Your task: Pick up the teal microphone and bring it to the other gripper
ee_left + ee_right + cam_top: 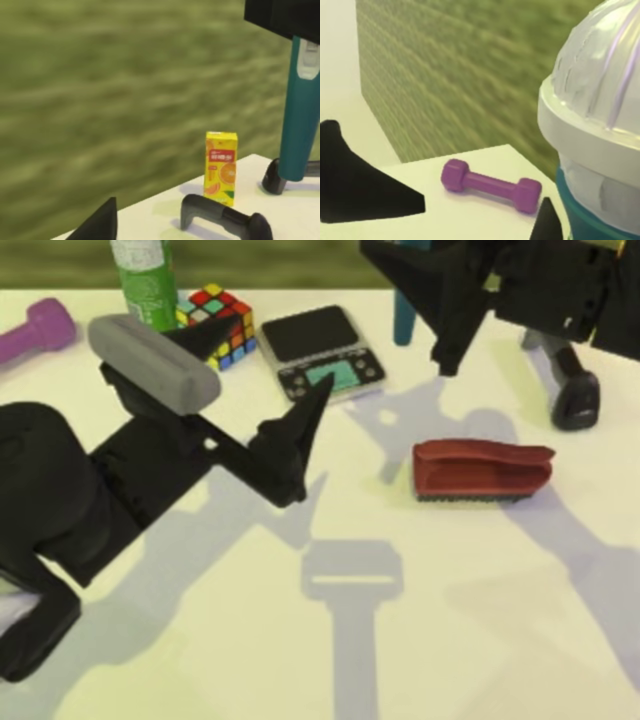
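Nearest, the left gripper (262,380) waits spread wide mid-table, while the right gripper (437,315) clamps the teal microphone (404,318) aloft at the back; handover pending, needing alignment.

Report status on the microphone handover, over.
Right gripper shut on the teal microphone, holding it upright off the table at far right. Left gripper open at centre left, fingers apart, pointing towards it. Gap between them clear.

Black arms (70,500), pointed black end effector (265,365)
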### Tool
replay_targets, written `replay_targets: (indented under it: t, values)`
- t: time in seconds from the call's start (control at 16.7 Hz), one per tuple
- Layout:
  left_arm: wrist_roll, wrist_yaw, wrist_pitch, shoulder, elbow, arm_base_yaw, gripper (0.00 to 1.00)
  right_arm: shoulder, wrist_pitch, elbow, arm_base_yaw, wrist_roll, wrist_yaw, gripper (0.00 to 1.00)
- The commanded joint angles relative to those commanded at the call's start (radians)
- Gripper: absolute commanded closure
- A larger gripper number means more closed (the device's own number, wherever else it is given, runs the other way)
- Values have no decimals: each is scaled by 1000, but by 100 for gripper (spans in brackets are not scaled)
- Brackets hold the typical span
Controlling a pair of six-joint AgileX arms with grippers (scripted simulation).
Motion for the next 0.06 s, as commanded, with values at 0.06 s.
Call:
replay_targets:
  t: [0.06]
  values:
    - [0,0,0,-1,-1,0,0,0,0,-1,-1,0,-1,100]
